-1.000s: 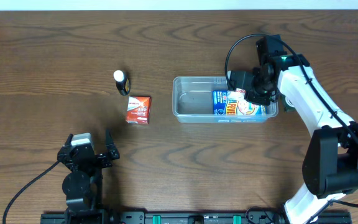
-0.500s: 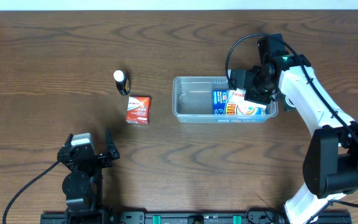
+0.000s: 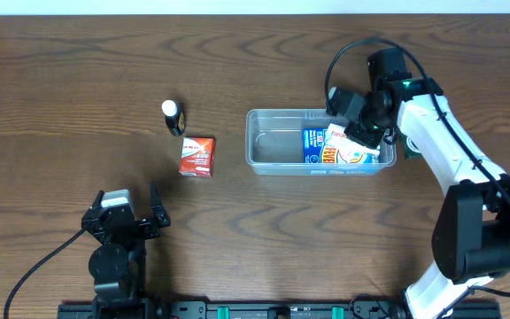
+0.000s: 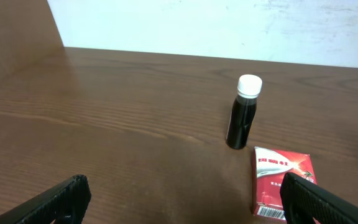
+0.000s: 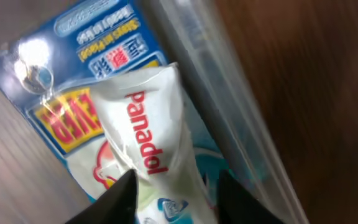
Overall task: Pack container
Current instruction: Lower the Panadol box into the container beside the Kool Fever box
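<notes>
The container [image 3: 277, 146], a clear tub, stands at mid table. A blue packet [image 3: 315, 146] lies flat in its right half. A white Panadol box [image 3: 359, 149] rests tilted on that packet. My right gripper [image 3: 354, 131] is over the tub's right end. In the right wrist view, the right gripper [image 5: 176, 177] has its fingers on either side of the Panadol box [image 5: 145, 124], closing on it, over the blue packet [image 5: 86, 50] and beside the tub wall [image 5: 229, 106]. My left gripper [image 3: 124, 208] stands open and empty near the front left.
A red box [image 3: 197, 156] lies left of the tub, and a dark bottle with a white cap [image 3: 173, 117] stands just behind it. The left wrist view shows the left gripper [image 4: 182, 186] short of the bottle [image 4: 243, 112] and the red box [image 4: 283, 183].
The right gripper has shifted slightly back over the tub's end. The Panadol box now lies more slanted across the blue packet. The left arm has not moved.
</notes>
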`<state>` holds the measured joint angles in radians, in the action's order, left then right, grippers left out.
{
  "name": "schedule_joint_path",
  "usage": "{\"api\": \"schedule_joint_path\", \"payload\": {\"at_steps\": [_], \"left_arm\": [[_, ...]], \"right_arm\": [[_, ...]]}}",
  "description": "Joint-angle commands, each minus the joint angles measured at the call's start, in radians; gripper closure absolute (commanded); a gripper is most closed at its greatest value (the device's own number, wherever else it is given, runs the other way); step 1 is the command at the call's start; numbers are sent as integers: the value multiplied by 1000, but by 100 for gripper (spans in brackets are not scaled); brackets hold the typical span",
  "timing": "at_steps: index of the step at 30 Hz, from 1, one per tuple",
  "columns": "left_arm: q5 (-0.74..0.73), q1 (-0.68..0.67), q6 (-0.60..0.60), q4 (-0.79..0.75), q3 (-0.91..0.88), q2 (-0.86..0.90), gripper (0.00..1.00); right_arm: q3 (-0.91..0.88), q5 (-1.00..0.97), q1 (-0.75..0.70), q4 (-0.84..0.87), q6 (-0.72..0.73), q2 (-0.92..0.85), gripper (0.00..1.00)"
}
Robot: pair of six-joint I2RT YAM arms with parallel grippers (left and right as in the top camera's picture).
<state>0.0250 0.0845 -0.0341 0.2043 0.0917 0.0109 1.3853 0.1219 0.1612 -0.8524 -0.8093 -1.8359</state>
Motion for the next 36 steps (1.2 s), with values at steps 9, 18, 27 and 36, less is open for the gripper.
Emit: {"api": "schedule_joint_path", "payload": {"at_steps": [9,18,27,36], "left_arm": [[-11,6,-14,6,-28,-7,2],[-11,6,-14,6,-28,-7,2],[-11,6,-14,6,-28,-7,2],[-11,6,-14,6,-28,-7,2]], "right_arm": [[20,17,11,-126,866,71,99],[15,16,38,-178,1003,67,99],[-68,-103,38,-121,1101,67,99],[-156,-104,38,-16,1101,67,99]]}}
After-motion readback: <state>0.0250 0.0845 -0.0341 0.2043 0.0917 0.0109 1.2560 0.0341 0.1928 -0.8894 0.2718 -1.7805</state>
